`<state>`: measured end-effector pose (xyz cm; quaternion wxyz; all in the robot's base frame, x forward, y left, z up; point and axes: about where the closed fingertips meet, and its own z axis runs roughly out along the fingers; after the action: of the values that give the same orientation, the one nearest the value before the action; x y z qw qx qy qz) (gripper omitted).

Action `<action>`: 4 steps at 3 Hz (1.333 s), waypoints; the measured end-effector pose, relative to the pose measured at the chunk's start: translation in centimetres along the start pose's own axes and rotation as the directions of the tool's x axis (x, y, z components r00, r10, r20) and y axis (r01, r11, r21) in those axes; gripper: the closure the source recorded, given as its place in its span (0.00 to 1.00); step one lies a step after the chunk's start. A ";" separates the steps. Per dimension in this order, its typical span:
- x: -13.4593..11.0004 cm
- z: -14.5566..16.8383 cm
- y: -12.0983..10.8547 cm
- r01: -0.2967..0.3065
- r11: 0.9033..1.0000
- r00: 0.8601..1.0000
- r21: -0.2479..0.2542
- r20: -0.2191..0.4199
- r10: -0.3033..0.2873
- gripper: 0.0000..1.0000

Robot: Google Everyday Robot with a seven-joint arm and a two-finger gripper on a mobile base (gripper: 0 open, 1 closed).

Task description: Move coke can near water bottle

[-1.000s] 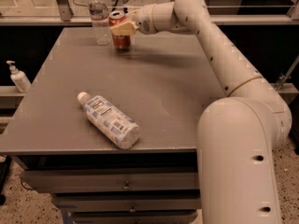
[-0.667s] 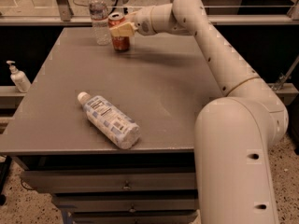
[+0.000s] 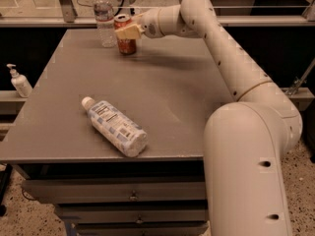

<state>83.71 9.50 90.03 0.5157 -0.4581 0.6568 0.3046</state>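
The coke can (image 3: 127,44) stands upright on the grey table (image 3: 177,97) at its far edge. It is red with a silver top. The water bottle (image 3: 104,18), slim and clear with a white cap, stands just left of the can, a small gap apart. My gripper (image 3: 127,31) reaches in from the right and is opening around the can's upper half, with one cream finger (image 3: 129,32) across its front. The can's base rests on the table.
A fatter bottle with a white-and-blue label (image 3: 115,128) lies on its side near the table's front left. A small white pump dispenser (image 3: 19,81) stands on a ledge off the left edge. My arm spans the table's right side. Drawers sit below the front edge.
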 end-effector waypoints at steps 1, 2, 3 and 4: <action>0.2 0.1 0.0 -0.006 1.000 1.000 -0.002 -0.002 0.006 0.16; 0.3 -0.1 0.2 -0.015 1.000 1.000 -0.006 -0.002 0.015 0.00; 0.3 -1.4 -0.2 -0.020 1.000 1.000 0.002 0.012 0.020 0.00; -0.1 -5.1 -1.4 -0.013 1.000 0.999 0.015 0.051 0.013 0.00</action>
<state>82.97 4.47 91.64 0.5340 -0.4418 0.6487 0.3145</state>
